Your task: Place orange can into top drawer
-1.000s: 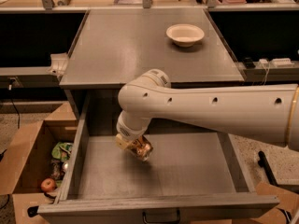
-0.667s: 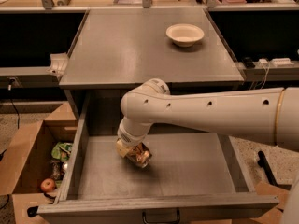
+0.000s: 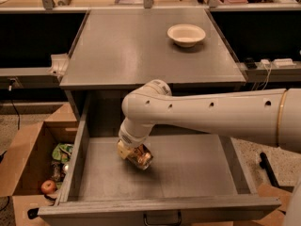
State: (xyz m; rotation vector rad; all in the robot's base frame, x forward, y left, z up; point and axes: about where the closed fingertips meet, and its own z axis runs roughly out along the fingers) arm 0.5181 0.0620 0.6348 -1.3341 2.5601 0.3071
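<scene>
The top drawer (image 3: pixel 160 206) is pulled wide open below the grey counter, its dark handle at the bottom edge. My white arm reaches in from the right and bends down into the drawer. My gripper (image 3: pixel 132 154) is inside the drawer, left of middle, opening at the orange can (image 3: pixel 140 157). The can is golden-orange, tilted on its side, with one silver end facing the lower right. It is just above or touching the drawer floor; I cannot tell which.
A white bowl (image 3: pixel 186 34) stands on the grey counter top (image 3: pixel 141 51) at the back right. An open cardboard box (image 3: pixel 28 164) with an apple and other items sits on the floor left of the drawer. A power strip (image 3: pixel 273 62) lies at right.
The gripper with the can has sunk slightly lower into the drawer and the arm's elbow has shifted a little to the right.
</scene>
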